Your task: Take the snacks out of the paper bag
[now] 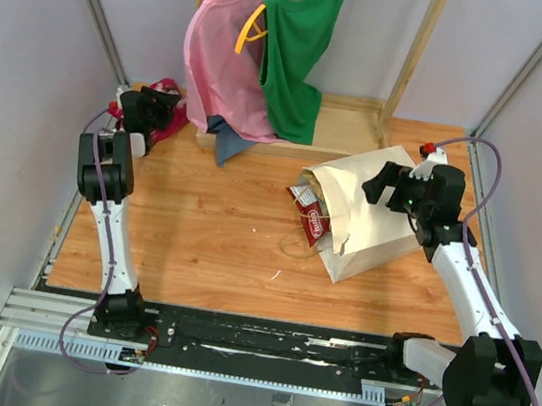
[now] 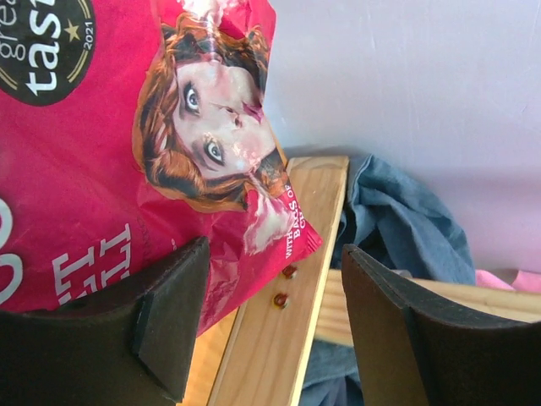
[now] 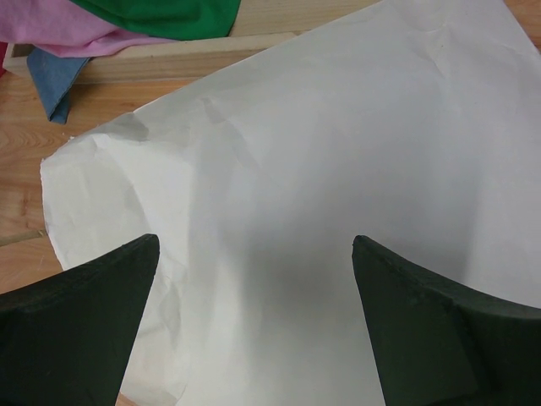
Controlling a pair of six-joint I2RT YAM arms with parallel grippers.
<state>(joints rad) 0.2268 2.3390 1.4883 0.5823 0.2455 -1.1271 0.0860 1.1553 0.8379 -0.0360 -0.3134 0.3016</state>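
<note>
Red snack packet (image 2: pixel 101 169) lies at the far-left corner of the desk (image 1: pixel 224 247) beside your spread left fingers (image 2: pixel 169 321), unpinched. Right fingers (image 3: pixel 84 321) hang wide apart over the paper bag (image 3: pixel 338 169); lower them to pin it, then fetch the packets (image 1: pixel 308 210) at its mouth.

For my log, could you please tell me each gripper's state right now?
Left gripper: open, red snack packet beside it.
Right gripper: open above the paper bag.
</note>
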